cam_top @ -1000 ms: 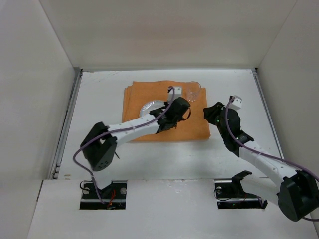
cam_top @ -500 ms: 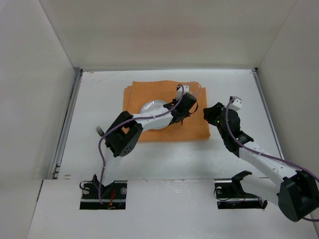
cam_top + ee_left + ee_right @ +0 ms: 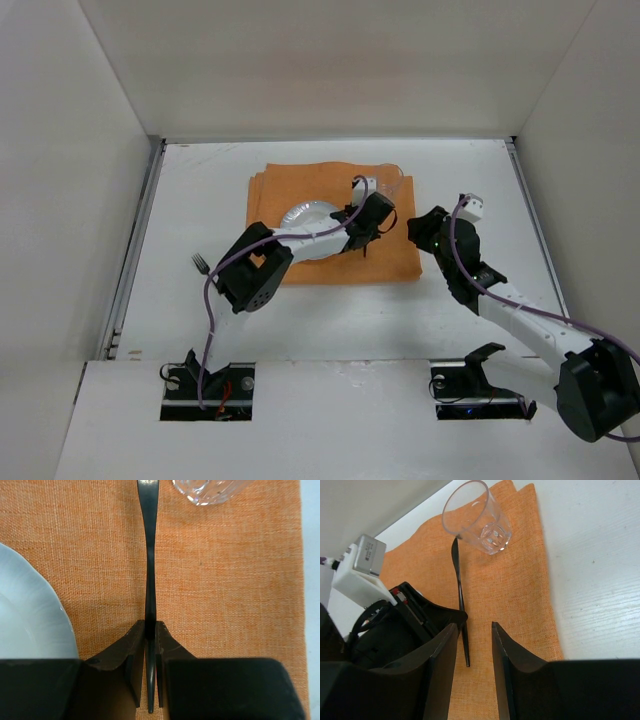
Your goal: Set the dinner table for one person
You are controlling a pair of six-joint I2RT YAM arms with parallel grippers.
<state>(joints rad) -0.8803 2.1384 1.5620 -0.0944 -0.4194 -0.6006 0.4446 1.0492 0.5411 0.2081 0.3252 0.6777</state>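
The dinner table is a white surface with an orange mat at its middle. On the mat are a white plate and a clear glass. My left gripper is shut on a slim black utensil, held low over the mat between the plate and the glass, its wide end toward the glass. My right gripper is open and empty just right of the left gripper, over the mat's right part. In the right wrist view the utensil points at the glass.
A fork-like object lies on the table left of the mat, by the left arm's elbow. Metal rails run along the table's sides, and white walls enclose it. Bare table lies right of the mat.
The left arm has folded its elbow back and up, and its gripper has moved right, off the plate's edge toward the glass, with the utensil. The right arm has barely moved.
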